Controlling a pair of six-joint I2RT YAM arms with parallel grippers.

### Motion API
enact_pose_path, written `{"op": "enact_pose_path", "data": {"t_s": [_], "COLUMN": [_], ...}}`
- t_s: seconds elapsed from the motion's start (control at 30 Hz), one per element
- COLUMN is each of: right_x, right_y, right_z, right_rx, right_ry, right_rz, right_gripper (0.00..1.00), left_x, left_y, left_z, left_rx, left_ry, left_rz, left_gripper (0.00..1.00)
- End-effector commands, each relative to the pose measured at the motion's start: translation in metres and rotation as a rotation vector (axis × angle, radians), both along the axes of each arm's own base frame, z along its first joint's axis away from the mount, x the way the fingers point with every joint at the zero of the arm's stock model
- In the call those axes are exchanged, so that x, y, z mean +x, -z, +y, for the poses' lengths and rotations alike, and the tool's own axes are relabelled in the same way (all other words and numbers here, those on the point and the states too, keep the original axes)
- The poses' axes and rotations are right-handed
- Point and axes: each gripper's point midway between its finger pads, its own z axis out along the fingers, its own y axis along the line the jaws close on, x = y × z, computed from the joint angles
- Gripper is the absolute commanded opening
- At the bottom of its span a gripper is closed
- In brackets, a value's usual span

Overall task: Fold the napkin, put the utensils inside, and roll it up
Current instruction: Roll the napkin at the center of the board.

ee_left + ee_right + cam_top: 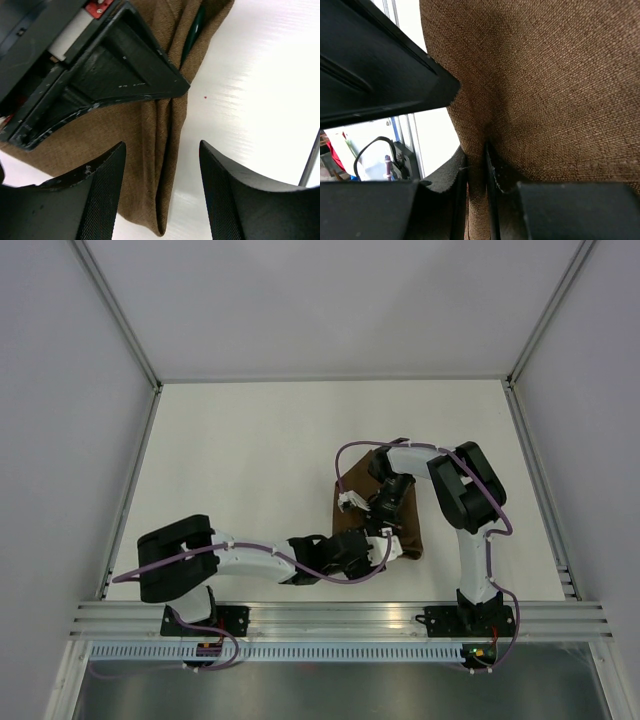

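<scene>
napkin (408, 538) folded on the desk (250, 460), right of centre. right jaws pinch a raised fold; left jaws spread over its edge. risk: an uneven pull may open the fold and spill the utensil (192, 30) tucked inside.

From above, both arms lie across the napkin (409, 537). Its middle and its folds are covered, and how either arm grips it there is too small and dark to read. At the left wrist, one of the right fingers (115, 70) hides the cloth's upper left, and the left fingers (92, 197) run off the bottom edge. A slim dark rod (194, 30) shows only a short length in a fold. The rest of it is inside the cloth, and what it is cannot be told. At the right wrist the napkin overflows the top and right edges, and the pinched fold vanishes between the fingers. The clutter (375, 160) beyond is blurred.
</scene>
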Motion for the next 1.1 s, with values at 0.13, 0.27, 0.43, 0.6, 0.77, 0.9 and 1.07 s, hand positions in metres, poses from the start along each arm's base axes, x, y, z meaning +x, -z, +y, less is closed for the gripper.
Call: {"op": "enact_pose_path", "data": {"t_s": [0.13, 0.27, 0.43, 0.6, 0.77, 0.9, 1.07], "right_x": [0.022, 0.022, 0.021, 0.022, 0.023, 0.025, 0.030], "right_y": [0.045, 0.045, 0.045, 0.044, 0.041, 0.035, 0.013], "right_z": [-0.015, -0.017, -0.017, -0.017, -0.016, -0.012, -0.004], "right_rx": [-0.054, -0.063, -0.066, -0.067, -0.062, -0.043, 0.015], "right_ry": [-0.084, -0.082, -0.084, -0.078, -0.071, -0.058, -0.014], "right_rz": [-0.131, -0.131, -0.128, -0.130, -0.131, -0.141, -0.168], "right_gripper": [0.14, 0.14, 0.14, 0.14, 0.15, 0.17, 0.36], "left_x": [-0.005, -0.001, 0.003, 0.004, 0.002, -0.003, -0.009], "left_y": [-0.008, 0.002, 0.017, 0.024, 0.031, 0.034, 0.039], "left_z": [-0.039, -0.043, -0.040, -0.038, -0.036, -0.036, -0.038], "left_rx": [-0.076, -0.055, -0.014, 0.006, 0.027, 0.047, 0.060], "left_ry": [0.113, 0.109, 0.100, 0.094, 0.097, 0.119, 0.143], "left_rz": [-0.019, -0.034, -0.045, -0.048, -0.032, -0.003, 0.055], "left_gripper": [0.66, 0.66, 0.60, 0.43, 0.22, 0.10, 0.02]}}
